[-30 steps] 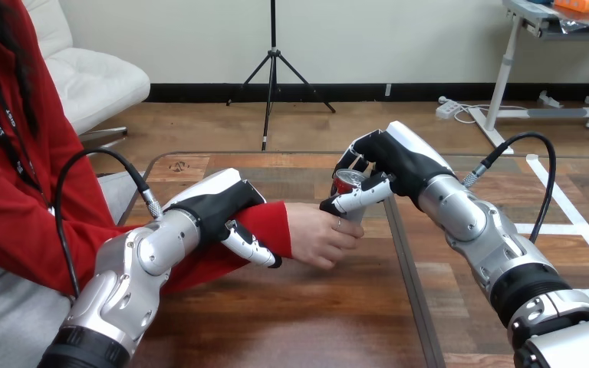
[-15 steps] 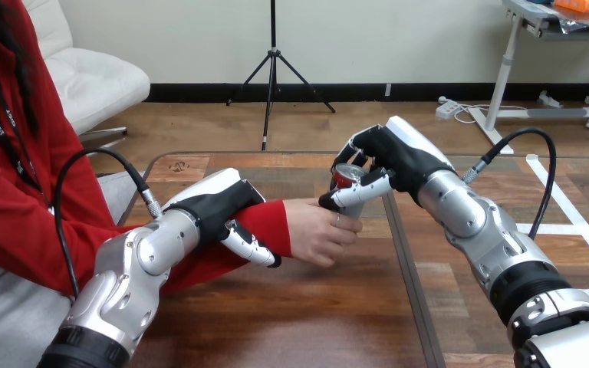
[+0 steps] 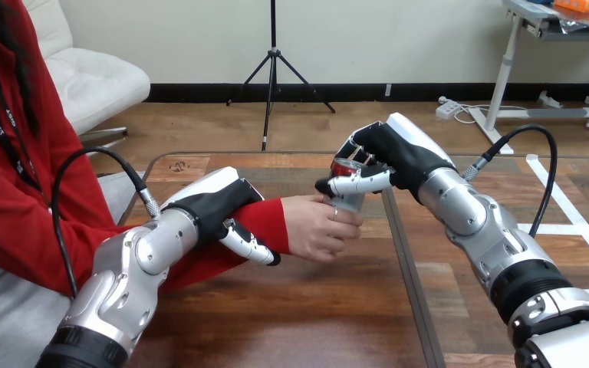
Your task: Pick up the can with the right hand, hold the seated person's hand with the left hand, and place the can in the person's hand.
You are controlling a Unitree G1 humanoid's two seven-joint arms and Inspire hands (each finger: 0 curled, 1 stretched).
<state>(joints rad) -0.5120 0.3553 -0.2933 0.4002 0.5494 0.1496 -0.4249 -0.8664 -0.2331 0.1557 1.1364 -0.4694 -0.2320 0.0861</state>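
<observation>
Red can [image 3: 345, 170] gripped by curled right hand [image 3: 389, 153], person's hand [image 3: 318, 228] also round it; left hand [image 3: 218, 208] clasps wrist [image 3: 274, 222]; only release left.

Wooden table [image 3: 314, 307] (one dark seam [image 3: 412, 284])

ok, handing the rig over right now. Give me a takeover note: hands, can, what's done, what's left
Hands: the left hand is curled round the person's wrist, over the red sleeve. The right hand is curled round the can.
Things: the can is upright, and its lower end sits in the person's hand, whose fingers touch it.
Done: can picked up, wrist held, can brought into the person's hand.
Left: open the right hand and draw it clear of the can. After that, probably let go of the wrist.
</observation>
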